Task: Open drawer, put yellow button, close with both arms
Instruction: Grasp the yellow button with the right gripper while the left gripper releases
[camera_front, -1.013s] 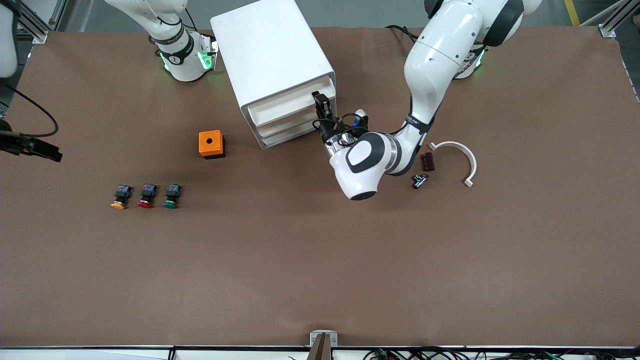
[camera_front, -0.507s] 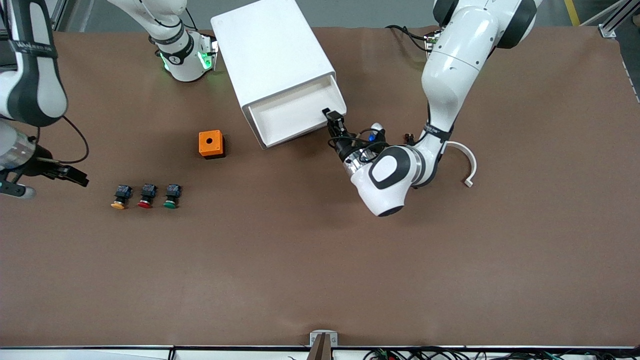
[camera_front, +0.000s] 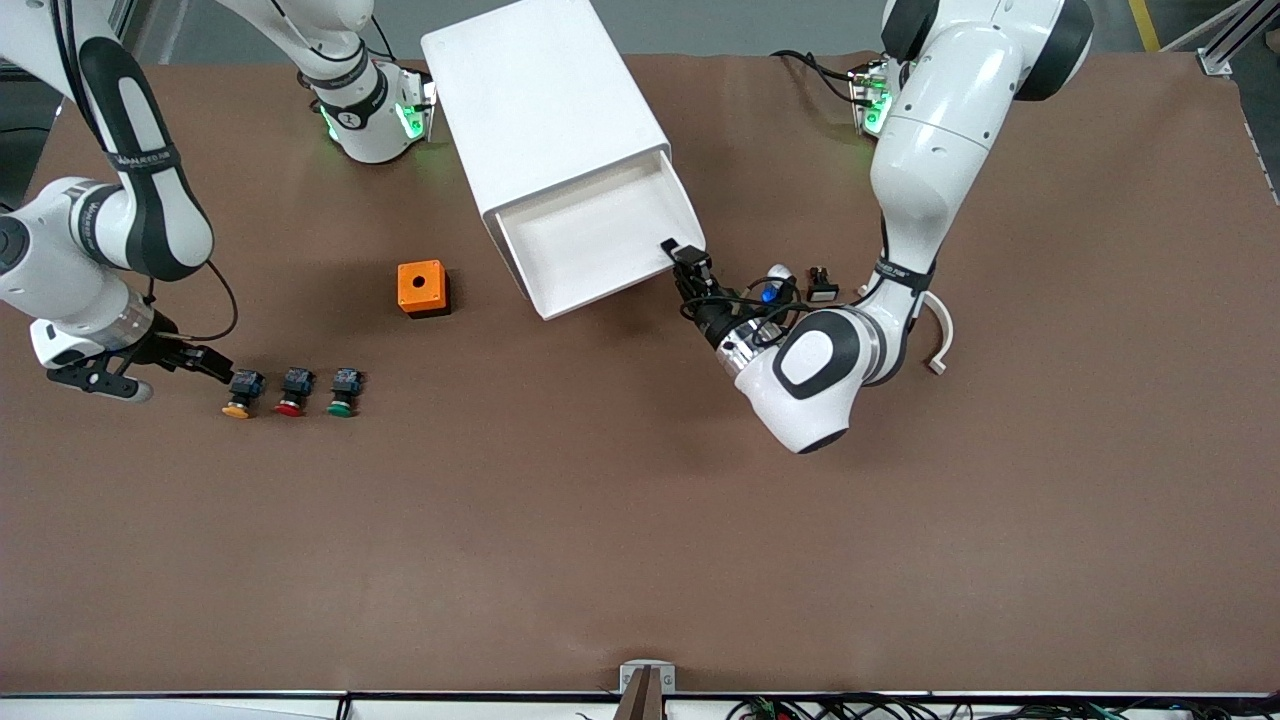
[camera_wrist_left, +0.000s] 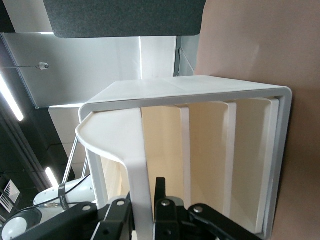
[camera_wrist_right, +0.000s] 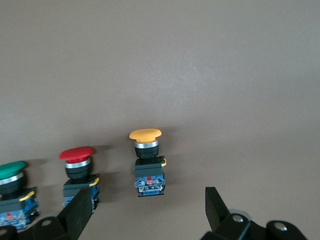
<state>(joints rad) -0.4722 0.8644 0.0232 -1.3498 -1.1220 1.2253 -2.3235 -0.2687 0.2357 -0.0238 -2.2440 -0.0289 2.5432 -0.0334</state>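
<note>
Drawer (camera_front: 600, 235) is held pulled out by left claw (camera_front: 688, 262), clamped on its front lip. Right claw (camera_front: 205, 362), fingers apart, is set beside yellow button (camera_front: 240, 393) on surface (camera_front: 600, 520); next: straddle & close.

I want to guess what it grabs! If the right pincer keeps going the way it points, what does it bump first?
Probably the yellow button: the right pincer, open, points at it, first in the row.

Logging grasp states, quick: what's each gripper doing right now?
Left gripper: shut on the drawer front lip.
Right gripper: open, empty, beside the yellow button.
</note>
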